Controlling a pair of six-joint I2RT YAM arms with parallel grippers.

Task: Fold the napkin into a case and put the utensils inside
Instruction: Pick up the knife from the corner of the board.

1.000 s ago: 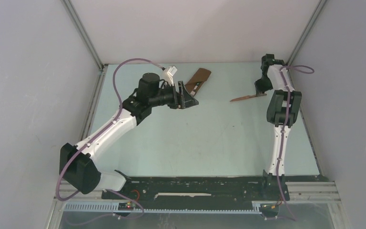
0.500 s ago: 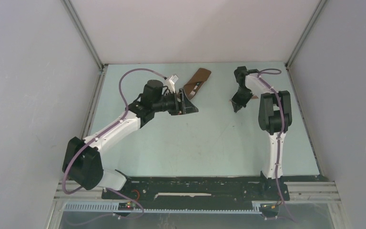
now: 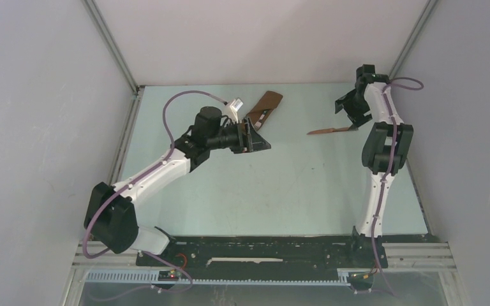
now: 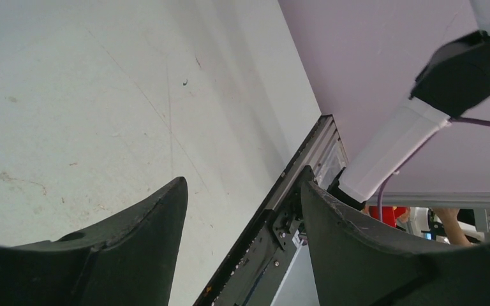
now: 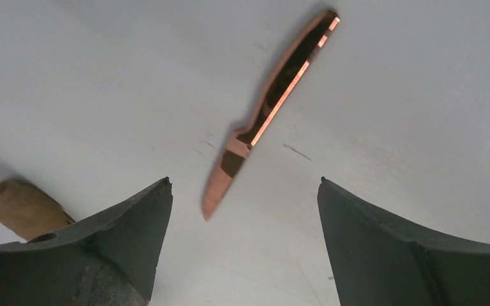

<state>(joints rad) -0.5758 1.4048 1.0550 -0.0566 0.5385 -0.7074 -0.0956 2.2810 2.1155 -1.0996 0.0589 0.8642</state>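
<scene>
- Reddish-brown knife (image 3: 332, 130): lies flat on the bench (image 3: 281, 185), far right. Its long axis runs nearly left–right in the top view, with the thin tip pointing left toward the case and the broader end below your right arm.
- Case (image 3: 267, 104): dark-brown folded oblong at far centre, well apart from the knife. Its long axis is diagonal, the near end toward the left end effector. You cannot tell what it holds.
- Right end effector (image 5: 244, 182): jaws apart, hovering over the knife without touching it.
- Left end effector (image 4: 242, 217): jaws apart, empty, just beside the case's near end.
- Step in hand, as judged: picking up the knife. Next you lower, straddle its narrow width, close, then line it up with the case's axis.
</scene>
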